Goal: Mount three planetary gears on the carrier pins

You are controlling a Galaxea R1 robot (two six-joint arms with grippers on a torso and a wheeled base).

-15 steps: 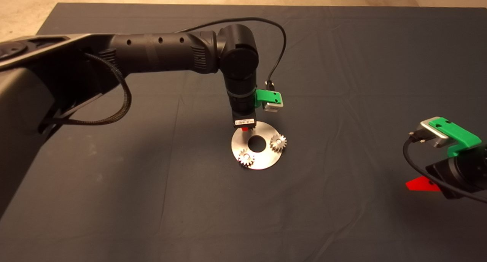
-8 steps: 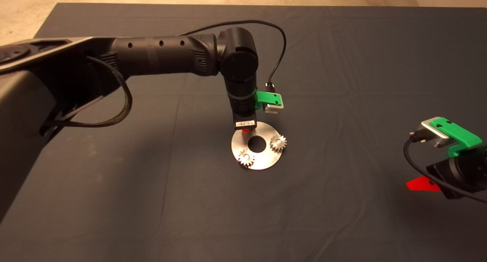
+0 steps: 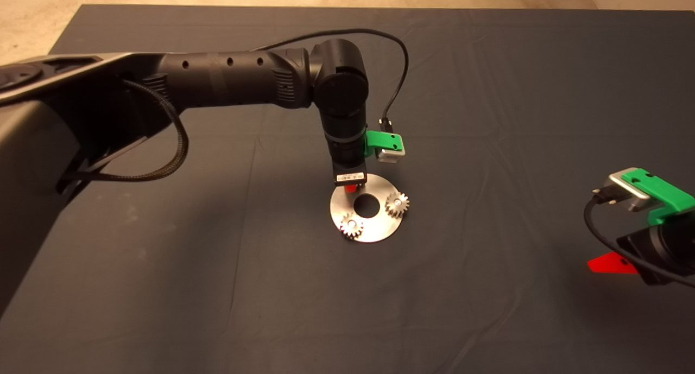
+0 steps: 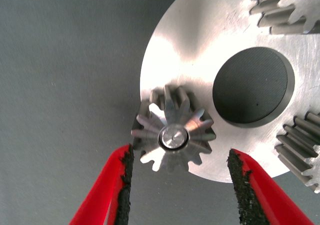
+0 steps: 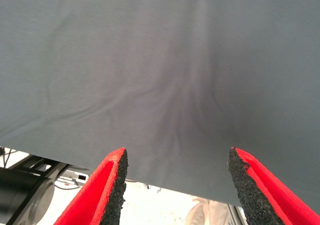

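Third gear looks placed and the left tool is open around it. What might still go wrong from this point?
1. The left tool is open, its pads close on either side of the third gear. A sideways or tilted retreat might catch the teeth and lift the gear off its pin.
2. That gear overhangs the disc rim, so a nudge could shift the disc on the mat.
3. The wrist view cannot confirm that it is fully seated.
The right tool waits open at the mat's edge.

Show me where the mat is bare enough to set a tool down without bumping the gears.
Bare mat runs wide on the near side of the disc, and between it and the right gripper parked at the edge. It is crowded at the disc: left gripper straddles one planetary gear, two more gears beside it.
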